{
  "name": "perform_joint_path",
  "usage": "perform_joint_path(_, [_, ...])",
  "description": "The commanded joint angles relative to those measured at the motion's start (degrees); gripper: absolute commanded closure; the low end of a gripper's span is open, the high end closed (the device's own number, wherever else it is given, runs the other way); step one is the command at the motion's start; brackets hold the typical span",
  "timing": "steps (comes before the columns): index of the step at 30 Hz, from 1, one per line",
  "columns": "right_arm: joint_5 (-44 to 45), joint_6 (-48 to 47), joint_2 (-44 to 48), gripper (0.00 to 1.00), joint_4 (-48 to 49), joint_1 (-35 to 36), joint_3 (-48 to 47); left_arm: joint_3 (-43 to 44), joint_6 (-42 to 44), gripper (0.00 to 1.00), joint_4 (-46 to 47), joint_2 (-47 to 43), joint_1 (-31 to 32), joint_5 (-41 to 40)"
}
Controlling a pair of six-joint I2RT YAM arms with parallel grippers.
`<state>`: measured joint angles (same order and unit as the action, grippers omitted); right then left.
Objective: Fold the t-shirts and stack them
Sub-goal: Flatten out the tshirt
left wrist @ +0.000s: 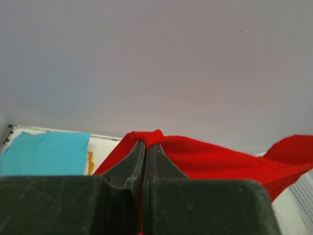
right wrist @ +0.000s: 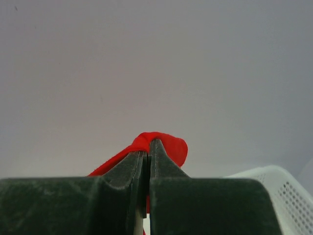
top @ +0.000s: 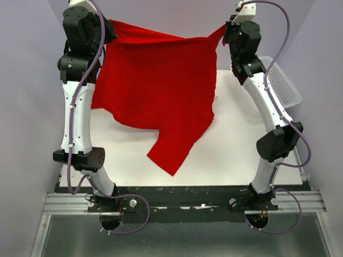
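holding the red shirt (top: 155, 85) up in the air between both arms, the robot looks to be spreading it before laying it flat for the fold. the left pincer (left wrist: 145, 145) is clamped tight on a bunched bit of the cloth's edge, and the right pincer (right wrist: 148, 145) grips another bit just as tightly. the shirt spans between them with its upper edge sagging a little, and it hangs over the far half of the tabletop (top: 236, 155). one sleeve dangles lowest, toward the near side; whether it touches the surface i cannot tell.

to do this well, i would draw the two pincers apart evenly until the upper edge runs straight, with both at the same height so the cloth does not skew. then lower slowly so the hanging part lands first and the rest rolls down flat after it. the dangling sleeve is the likely troublemaker, since it could tuck under the body and leave a hidden crease.

the folded turquoise shirt (left wrist: 46, 152) lies low on the left in the left wrist view, with an orange-yellow shirt (left wrist: 90, 162) just beside it. the white basket (top: 284, 80) sits at the right. the red cloth should land between them without dragging over either, and neither grip should let go until the cloth rests flat.
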<state>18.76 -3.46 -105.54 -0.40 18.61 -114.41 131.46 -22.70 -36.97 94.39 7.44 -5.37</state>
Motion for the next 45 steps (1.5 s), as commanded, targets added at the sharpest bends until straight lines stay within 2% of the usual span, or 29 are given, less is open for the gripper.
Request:
perform_joint_path(1, [-4.25,-3.35,-0.61,0.99,3.34,-0.95,-15.37,13.94,2.56,1.00,-3.02,1.69,-2.99,10.26])
perform_joint_path(3, [-6.79,-4.08,0.13,0.99,2.66,-0.96,-16.47,7.50,1.62,1.00,2.37,-2.13,-4.19,14.45])
perform_joint_path(5, [-7.07,-4.34,2.37,0.99,2.09,-1.01,-13.62,1.75,0.65,1.00,6.80,-5.73,-4.81,16.74])
perform_joint_path(8, [-6.73,-6.92,8.47,0.99,2.42,-0.95,-3.34,-3.78,1.19,1.00,6.95,-9.00,-4.87,19.02])
perform_joint_path(10, [-8.29,-7.74,14.39,0.99,1.73,-0.97,6.42,-10.41,2.24,1.00,6.49,-11.86,-4.88,19.60])
perform_joint_path(13, [-17.55,-12.41,25.42,0.99,-2.96,-0.58,24.27,-29.48,2.30,1.00,9.10,-19.39,-4.76,19.25])
perform_joint_path(16, [-16.19,-13.23,35.07,0.98,-9.98,5.63,40.99,-52.95,-0.84,1.00,13.53,-27.73,-4.38,17.60])
perform_joint_path(19, [-5.99,-2.50,39.07,0.97,-18.33,13.71,52.14,-74.45,-9.90,1.00,17.34,-35.65,-3.47,13.77])
perform_joint_path(20, [-2.21,4.84,38.87,0.96,-21.82,15.22,55.04,-80.99,-12.93,1.00,17.54,-37.27,-3.34,12.70])
perform_joint_path(23, [-0.05,16.25,33.64,0.90,-33.91,17.25,58.61,-95.03,-18.22,0.94,16.07,-41.27,-2.99,9.51])
perform_joint_path(26, [4.49,24.90,28.45,0.90,-41.29,18.78,58.13,-101.34,-21.09,0.91,13.54,-42.99,-2.96,11.08])
perform_joint_path(28, [4.21,27.37,26.59,0.87,-44.11,19.01,55.40,-102.41,-20.99,0.76,12.86,-44.31,-2.92,12.44])
perform_joint_path(29, [2.70,27.72,26.84,0.78,-44.02,19.01,54.40,-101.64,-20.96,0.62,11.13,-44.98,-2.96,11.69])
perform_joint_path(30, [0.45,26.75,27.83,0.61,-42.94,19.01,54.12,-100.65,-20.96,0.43,9.09,-45.87,-2.96,10.52])
perform_joint_path(31, [-3.22,24.88,29.26,0.44,-41.08,19.00,54.28,-99.21,-20.98,0.40,6.79,-46.85,-2.88,9.00])
perform_joint_path(32, [-6.65,23.51,31.21,0.14,-38.90,18.98,54.81,-98.24,-21.26,0.35,5.39,-47.95,-2.87,8.06])
perform_joint_path(33, [-9.45,22.29,33.72,0.01,-37.11,19.01,55.54,-97.64,-21.48,0.12,4.72,-49.07,-2.77,7.45])
perform_joint_path(34, [-11.90,21.34,35.89,0.00,-34.67,19.01,56.74,-97.21,-21.78,0.02,4.10,-50.07,-2.73,7.16])
perform_joint_path(38, [-13.43,21.26,44.13,0.00,-24.58,19.00,62.02,-96.88,-21.66,0.02,5.60,-52.14,-2.48,11.28])
perform_joint_path(42, [2.20,29.57,47.64,0.00,-20.46,18.89,64.90,-98.27,-21.54,0.01,10.93,-49.52,-0.17,19.36])
perform_joint_path(45, [3.59,32.56,43.78,0.00,-20.61,17.91,63.80,-98.77,-22.70,0.01,16.10,-46.00,6.03,19.96])
